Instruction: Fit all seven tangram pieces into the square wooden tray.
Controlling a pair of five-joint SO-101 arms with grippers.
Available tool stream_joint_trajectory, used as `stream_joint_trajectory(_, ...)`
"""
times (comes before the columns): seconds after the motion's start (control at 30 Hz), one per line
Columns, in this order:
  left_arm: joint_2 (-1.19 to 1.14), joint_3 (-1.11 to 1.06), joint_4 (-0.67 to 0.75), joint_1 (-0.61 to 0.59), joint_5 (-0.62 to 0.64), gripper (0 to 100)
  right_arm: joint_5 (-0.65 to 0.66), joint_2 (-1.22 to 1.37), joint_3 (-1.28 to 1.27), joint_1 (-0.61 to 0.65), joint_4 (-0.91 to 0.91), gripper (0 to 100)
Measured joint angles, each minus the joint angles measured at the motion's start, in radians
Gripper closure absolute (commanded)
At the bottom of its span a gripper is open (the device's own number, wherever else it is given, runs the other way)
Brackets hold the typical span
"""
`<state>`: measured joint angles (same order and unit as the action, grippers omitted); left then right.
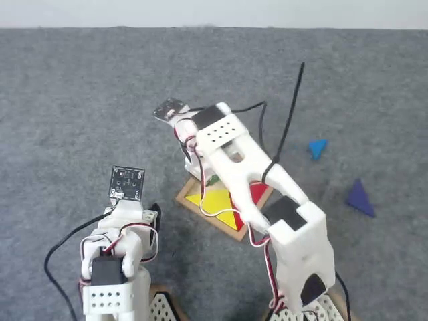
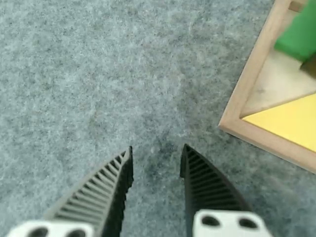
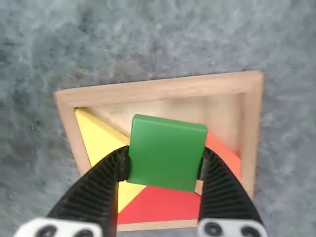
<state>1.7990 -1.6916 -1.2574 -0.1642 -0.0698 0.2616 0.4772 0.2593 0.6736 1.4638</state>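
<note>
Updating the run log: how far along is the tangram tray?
Done: yellow piece, red piece and orange piece lie in the tray. In hand: the right gripper is shut on the green square over the tray. Left: at least the light blue triangle and dark blue triangle, both on the carpet. The left gripper is open, empty.
</note>
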Motion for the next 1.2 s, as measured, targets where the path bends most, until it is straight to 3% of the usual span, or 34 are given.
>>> stream_joint_trajectory(0.1,0.000,0.000,0.000,-0.002,0.000,85,-0.077,0.020,0.000,0.002,0.000,91.6)
stream_joint_trajectory(0.27,0.000,0.000,0.000,0.002,0.000,85,-0.310,0.049,0.000,0.000,0.006,91.6)
stream_joint_trajectory(0.6,0.000,0.000,0.000,0.000,0.000,85,-0.457,0.051,0.000,0.000,-0.015,91.2)
stream_joint_trajectory(0.8,0.000,0.000,0.000,0.000,0.000,85,-0.689,0.051,0.000,0.000,-0.031,91.2)
stream_joint_trajectory(1.03,0.000,0.000,0.000,0.000,0.000,85,-0.727,0.051,0.000,0.009,-0.035,90.8)
stream_joint_trajectory(1.2,0.000,0.000,0.000,0.000,0.000,85,-0.723,0.051,0.000,0.043,-0.035,80.6)
